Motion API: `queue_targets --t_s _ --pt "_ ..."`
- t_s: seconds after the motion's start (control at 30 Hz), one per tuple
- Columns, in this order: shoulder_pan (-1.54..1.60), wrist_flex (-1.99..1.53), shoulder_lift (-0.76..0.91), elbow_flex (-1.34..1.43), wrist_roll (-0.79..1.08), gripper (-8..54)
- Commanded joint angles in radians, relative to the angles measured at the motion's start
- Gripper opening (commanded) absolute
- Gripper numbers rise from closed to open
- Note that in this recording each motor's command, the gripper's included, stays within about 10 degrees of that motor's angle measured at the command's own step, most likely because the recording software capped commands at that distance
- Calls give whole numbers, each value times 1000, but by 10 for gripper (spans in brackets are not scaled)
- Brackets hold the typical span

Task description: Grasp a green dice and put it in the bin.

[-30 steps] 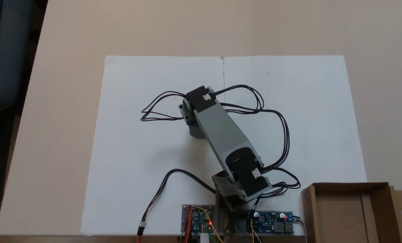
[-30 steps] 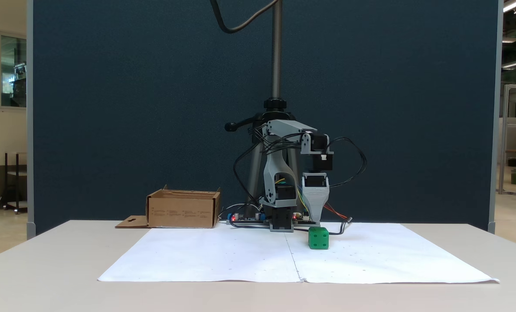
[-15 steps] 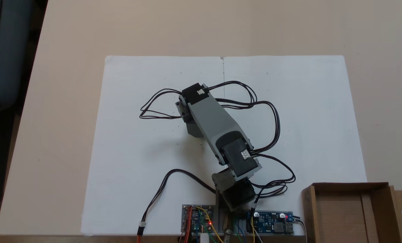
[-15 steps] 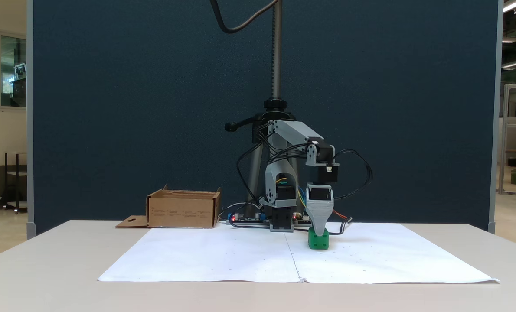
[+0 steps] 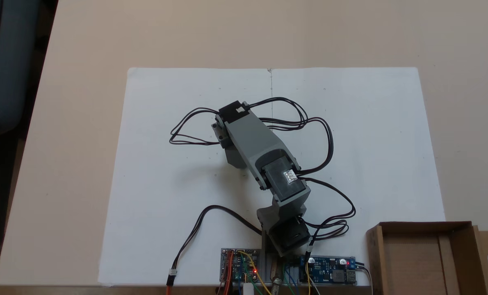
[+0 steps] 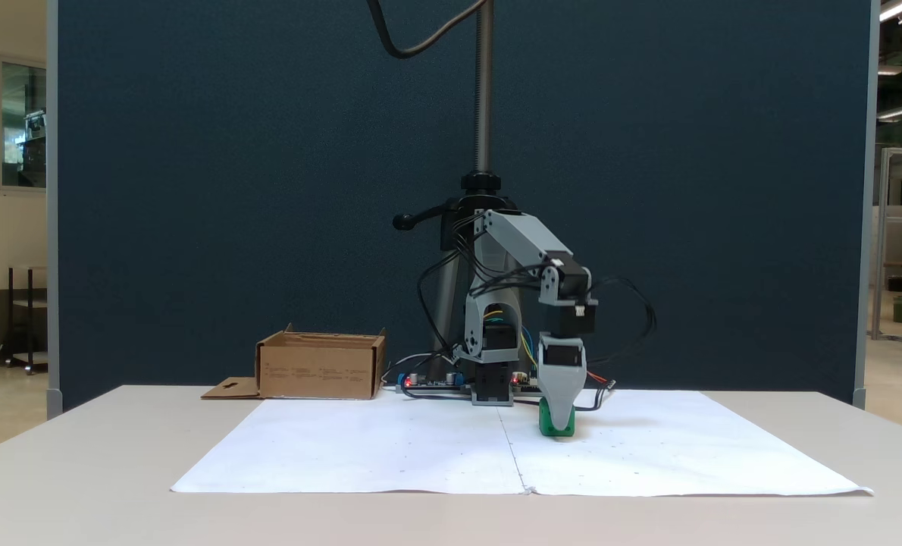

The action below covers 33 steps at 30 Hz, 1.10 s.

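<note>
**Gripper down over the green dice on the paper**

In the level fixed view, the arm (image 6: 523,243) bends forward from its base at the middle of the frame, and the gripper (image 6: 561,425) points straight down, right of center. Its grey front jaw reaches almost to the white paper (image 6: 390,447) and covers most of the green dice (image 6: 545,421), which rests on that sheet; only a strip of green shows at the jaw's left edge and along the bottom. One jaw stands in front of the other here, so I cannot tell how far apart they are or whether they are pressing on the dice.

In the fixed view from above, the arm (image 5: 254,141) runs diagonally from the lower middle toward the center of the paper (image 5: 158,184) and hides whatever is below its wrist. Black cables (image 5: 186,131) loop out on both sides of it.

The bin (image 5: 426,254), an open cardboard box with a flap and hang-hole, sits in the lower right corner of the view from above, well apart from the gripper. In the level view the bin (image 6: 321,370) stands left of center, beside the circuit boards (image 6: 428,383) at the arm's base. All of it rests on a beige table (image 5: 268,32).
</note>
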<state>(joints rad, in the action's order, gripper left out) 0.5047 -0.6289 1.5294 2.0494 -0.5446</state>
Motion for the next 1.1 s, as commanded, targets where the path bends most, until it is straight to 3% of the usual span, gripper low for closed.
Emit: queue_targets --t_s 0.0,0.87,1.07 --pt "12 25 12 -20 -74 420" --pt "-18 26 -21 -6 -72 418" --pt "-15 26 -20 -6 -72 298"
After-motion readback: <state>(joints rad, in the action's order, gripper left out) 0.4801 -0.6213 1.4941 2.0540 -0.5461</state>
